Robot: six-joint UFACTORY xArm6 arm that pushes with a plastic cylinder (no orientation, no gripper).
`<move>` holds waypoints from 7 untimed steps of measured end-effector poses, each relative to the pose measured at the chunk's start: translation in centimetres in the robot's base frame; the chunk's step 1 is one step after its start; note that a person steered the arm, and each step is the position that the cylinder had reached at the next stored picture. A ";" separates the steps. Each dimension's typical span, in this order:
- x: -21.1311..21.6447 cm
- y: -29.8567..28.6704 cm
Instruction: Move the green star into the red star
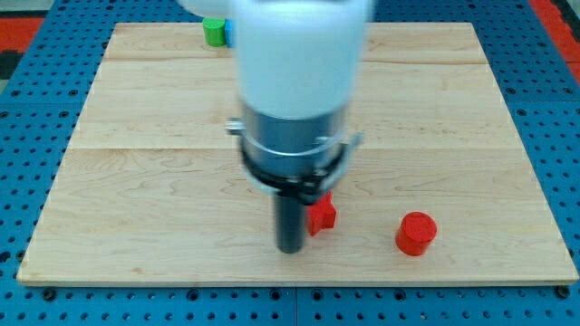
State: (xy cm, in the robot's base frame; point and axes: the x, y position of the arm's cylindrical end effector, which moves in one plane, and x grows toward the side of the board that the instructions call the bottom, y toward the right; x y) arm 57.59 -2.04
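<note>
The red star (322, 214) lies on the wooden board (136, 181) at the view's lower middle, partly hidden behind my rod. My tip (290, 248) rests on the board just left of and slightly below the red star, close to or touching it. A green block (214, 31) sits at the view's top edge, left of the arm; its shape cannot be made out. The arm's white and grey body covers the middle of the board.
A red cylinder (416, 234) stands on the board to the right of the red star. A sliver of a blue block (228, 32) shows next to the green block, mostly hidden by the arm. A blue pegboard (36, 91) surrounds the board.
</note>
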 end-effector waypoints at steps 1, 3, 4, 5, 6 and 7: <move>-0.2 -0.3; -4.0 7.5; -3.3 6.7; -2.5 -6.5; -7.6 -7.7; -9.3 1.7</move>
State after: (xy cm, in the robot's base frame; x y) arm 48.30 -0.38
